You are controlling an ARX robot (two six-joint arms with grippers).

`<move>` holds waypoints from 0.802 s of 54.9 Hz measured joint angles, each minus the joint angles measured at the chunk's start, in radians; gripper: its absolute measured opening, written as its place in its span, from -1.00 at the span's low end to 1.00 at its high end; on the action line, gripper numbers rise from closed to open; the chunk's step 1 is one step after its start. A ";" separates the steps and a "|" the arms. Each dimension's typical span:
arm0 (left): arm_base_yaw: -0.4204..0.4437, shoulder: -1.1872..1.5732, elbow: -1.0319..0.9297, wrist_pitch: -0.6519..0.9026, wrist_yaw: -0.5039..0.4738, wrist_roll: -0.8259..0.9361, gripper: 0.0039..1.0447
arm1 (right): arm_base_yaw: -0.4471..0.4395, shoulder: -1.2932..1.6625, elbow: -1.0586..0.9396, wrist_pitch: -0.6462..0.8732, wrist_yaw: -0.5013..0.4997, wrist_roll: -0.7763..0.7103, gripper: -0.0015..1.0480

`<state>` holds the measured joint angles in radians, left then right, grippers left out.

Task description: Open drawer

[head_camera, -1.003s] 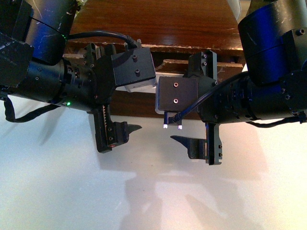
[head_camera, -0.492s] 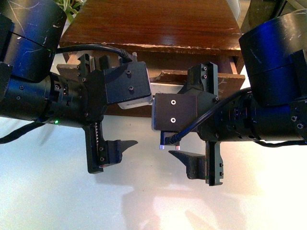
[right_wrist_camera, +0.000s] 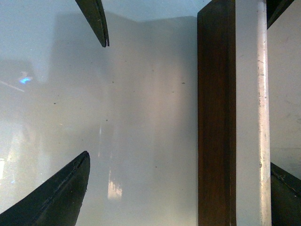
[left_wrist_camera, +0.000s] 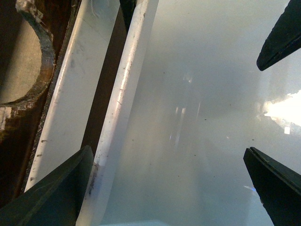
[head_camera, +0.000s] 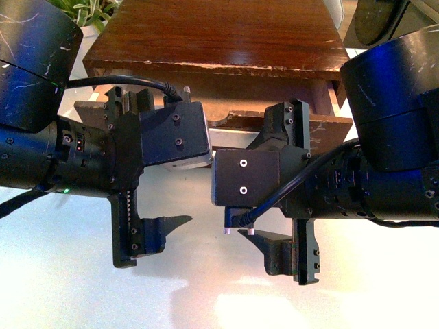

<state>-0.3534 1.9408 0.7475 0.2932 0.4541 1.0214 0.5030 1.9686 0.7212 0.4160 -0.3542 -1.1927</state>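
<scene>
The dark-brown drawer [head_camera: 236,115] sticks partly out from under the wooden top [head_camera: 219,34], its half-round notch showing between my arms. My left gripper [head_camera: 191,164] and right gripper [head_camera: 251,185] are both open, side by side at the drawer front, each with one finger over it and one below, above the table. In the left wrist view the white bar handle [left_wrist_camera: 127,103] runs just inside one finger [left_wrist_camera: 61,188] of the left gripper [left_wrist_camera: 167,188]. In the right wrist view the handle [right_wrist_camera: 258,117] and drawer front [right_wrist_camera: 216,117] lie between the fingers of the right gripper [right_wrist_camera: 178,197].
A white glossy table [head_camera: 206,301] spreads in front of the drawer. A green plant [head_camera: 89,12] stands at the back left. A dark round object [head_camera: 377,20] sits at the back right. The two arms are close together, fingers nearly facing.
Both arms have drawn back toward the camera and lower in the picture. The drawer has slid further out from under the wooden top, showing more of its inside.
</scene>
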 joint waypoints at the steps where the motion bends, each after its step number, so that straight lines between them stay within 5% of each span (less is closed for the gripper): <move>1: 0.000 -0.002 -0.003 0.002 0.000 0.000 0.84 | 0.001 -0.001 -0.002 0.002 0.000 0.000 0.83; 44: -0.011 -0.069 -0.104 0.018 0.013 0.004 0.84 | 0.055 -0.043 -0.089 0.030 0.005 0.019 0.83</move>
<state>-0.3649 1.8717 0.6437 0.3115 0.4675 1.0256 0.5575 1.9251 0.6319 0.4461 -0.3492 -1.1732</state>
